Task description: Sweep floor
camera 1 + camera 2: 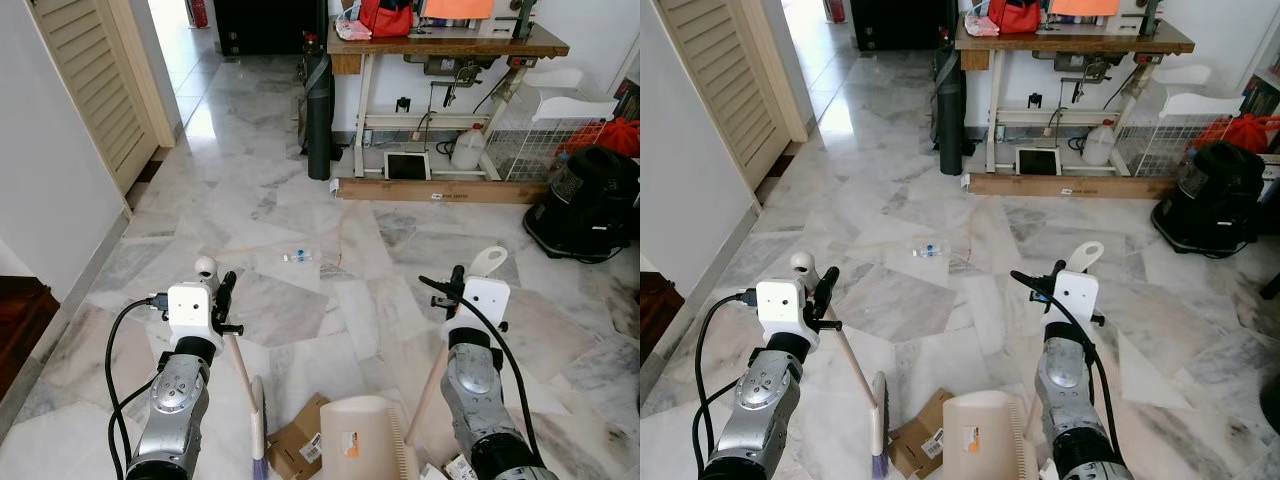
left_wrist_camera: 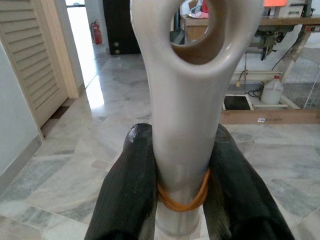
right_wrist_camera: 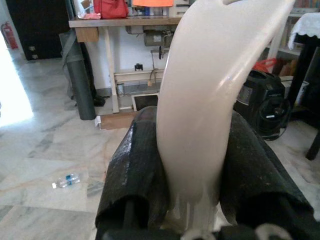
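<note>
Both jaws were closed on tool handles. Left gripper (image 2: pixel 182 192) clamped its two black fingers (image 2: pixel 127 195) on the cream plastic broom handle with a hanging hole at its end (image 2: pixel 187 95); an orange rubber band (image 2: pixel 182 197) circled the handle between the fingers. From the head camera, the handle sloped down from the left gripper to the small broom head with purple bristles (image 1: pixel 258 440), low between the two arms and near the floor.

Right gripper (image 3: pixel 195 165) clamped its black fingers (image 3: pixel 132 170) on the cream plastic dustpan handle (image 3: pixel 210 90). The handle sloped down to the cream dustpan with a comb edge and an orange label (image 1: pixel 355 435), which lay just beside the broom head, between the arms. A flattened brown cardboard piece with a white label (image 1: pixel 295 440) lay on the floor between the broom head and the dustpan, partly under the pan.

The grey-veined marble tile floor (image 1: pixel 270 200) extended ahead. A small clear plastic bottle (image 1: pixel 297 257) lay on it, well ahead of both grippers. Further off stood a wooden-topped work table on a white frame (image 1: pixel 445 45), with a black vacuum cleaner (image 1: pixel 590 205) to its right and a louvred beige door (image 1: pixel 90 80) on the left wall.
</note>
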Robot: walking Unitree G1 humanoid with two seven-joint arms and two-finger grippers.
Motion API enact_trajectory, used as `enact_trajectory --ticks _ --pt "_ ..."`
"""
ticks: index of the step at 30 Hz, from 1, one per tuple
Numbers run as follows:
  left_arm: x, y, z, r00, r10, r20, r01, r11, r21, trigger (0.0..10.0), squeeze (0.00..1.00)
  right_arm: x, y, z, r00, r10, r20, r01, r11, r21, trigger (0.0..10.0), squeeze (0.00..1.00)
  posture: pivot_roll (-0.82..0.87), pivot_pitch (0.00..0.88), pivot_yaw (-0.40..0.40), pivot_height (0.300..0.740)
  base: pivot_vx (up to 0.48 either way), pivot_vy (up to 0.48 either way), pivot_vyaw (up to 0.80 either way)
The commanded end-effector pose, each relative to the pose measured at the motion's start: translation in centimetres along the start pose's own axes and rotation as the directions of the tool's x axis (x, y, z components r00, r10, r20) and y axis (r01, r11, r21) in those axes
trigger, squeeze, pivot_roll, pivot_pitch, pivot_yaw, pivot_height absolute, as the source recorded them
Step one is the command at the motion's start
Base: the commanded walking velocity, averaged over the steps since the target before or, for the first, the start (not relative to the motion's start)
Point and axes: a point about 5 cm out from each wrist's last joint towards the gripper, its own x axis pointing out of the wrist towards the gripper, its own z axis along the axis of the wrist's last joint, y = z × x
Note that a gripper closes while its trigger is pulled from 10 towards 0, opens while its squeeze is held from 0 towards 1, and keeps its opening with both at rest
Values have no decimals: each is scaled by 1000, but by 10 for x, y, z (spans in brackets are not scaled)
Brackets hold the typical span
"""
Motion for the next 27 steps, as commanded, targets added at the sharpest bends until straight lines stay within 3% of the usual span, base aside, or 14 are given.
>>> enact_trajectory --ticks 1,27 --pt "5 -1 12 999 -10 51 10 1000 17 10000 0 6 4 12 999 9 52 -10 1000 22 10000 0 89 0 23 740 274 0 0" --pt "5 -1 11 999 -8 48 7 1000 17 10000 0 5 4 12 998 22 59 -24 999 21 10000 0 88 0 21 740 222 0 0"
